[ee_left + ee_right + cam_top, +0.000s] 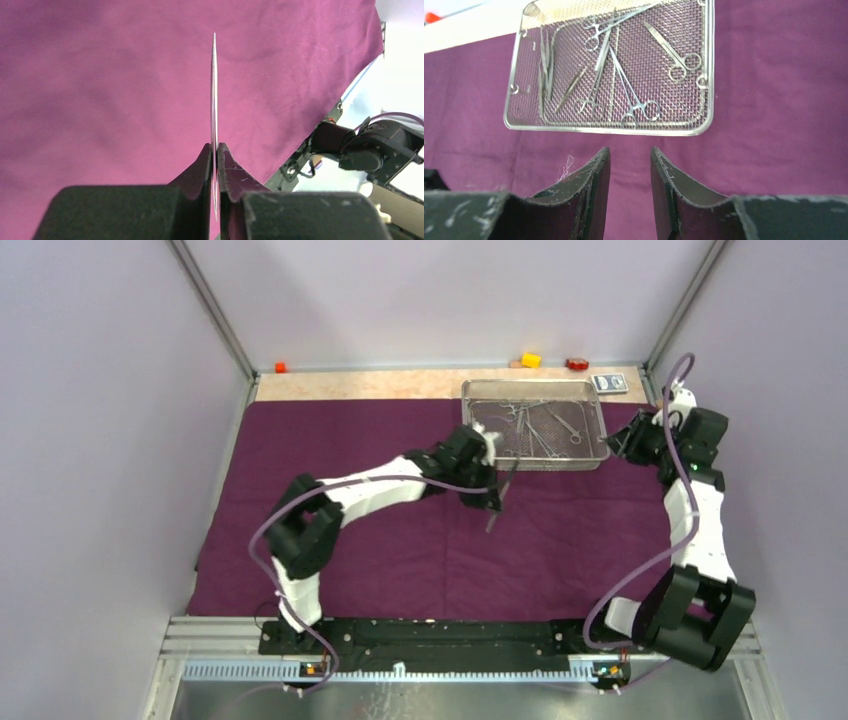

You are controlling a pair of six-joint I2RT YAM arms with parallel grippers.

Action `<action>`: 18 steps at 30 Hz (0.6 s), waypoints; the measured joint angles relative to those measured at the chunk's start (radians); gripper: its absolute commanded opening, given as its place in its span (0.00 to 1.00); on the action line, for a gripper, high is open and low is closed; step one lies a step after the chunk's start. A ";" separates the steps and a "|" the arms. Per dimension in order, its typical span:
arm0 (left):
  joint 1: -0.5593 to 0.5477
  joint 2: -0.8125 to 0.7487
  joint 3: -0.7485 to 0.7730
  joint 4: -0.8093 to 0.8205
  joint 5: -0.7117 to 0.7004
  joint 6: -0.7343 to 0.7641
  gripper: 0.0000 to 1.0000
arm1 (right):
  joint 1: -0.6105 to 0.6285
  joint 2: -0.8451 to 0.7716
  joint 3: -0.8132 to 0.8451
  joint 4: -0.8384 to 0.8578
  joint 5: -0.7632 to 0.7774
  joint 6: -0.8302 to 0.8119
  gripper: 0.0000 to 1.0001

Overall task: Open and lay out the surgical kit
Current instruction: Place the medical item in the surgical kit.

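The dark purple cloth wrap (pixel 400 540) lies spread flat over the table. At its back right stands the wire-mesh steel tray (pixel 535 464), with several ring-handled clamps (pixel 679 62) and slim instruments inside. My left gripper (pixel 493 498) hovers over the cloth just in front of the tray's left end. It is shut on slim steel tweezers (pixel 214 90), seen edge-on, which point away from the fingers above the cloth. My right gripper (pixel 630 150) is open with nothing between its fingers. It sits high over the cloth beside the tray's right end (pixel 609 131).
Behind the cloth is a bare tan strip of table (pixel 350 385). Along the back edge lie an orange block (pixel 281 367), a yellow block (pixel 530 360), a red block (pixel 577 364) and a blue-white card packet (pixel 610 383). Frame posts and walls close in both sides.
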 measured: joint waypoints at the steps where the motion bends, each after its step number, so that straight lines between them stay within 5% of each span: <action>1: -0.028 0.039 0.028 -0.002 -0.003 -0.026 0.00 | -0.014 -0.024 -0.014 -0.009 0.004 -0.013 0.35; 10: -0.208 0.367 0.379 -0.064 0.016 -0.172 0.00 | -0.018 -0.248 -0.125 -0.031 0.007 -0.091 0.36; 18: -0.238 0.456 0.544 -0.150 -0.092 -0.209 0.01 | -0.018 -0.253 -0.133 -0.030 -0.003 -0.102 0.37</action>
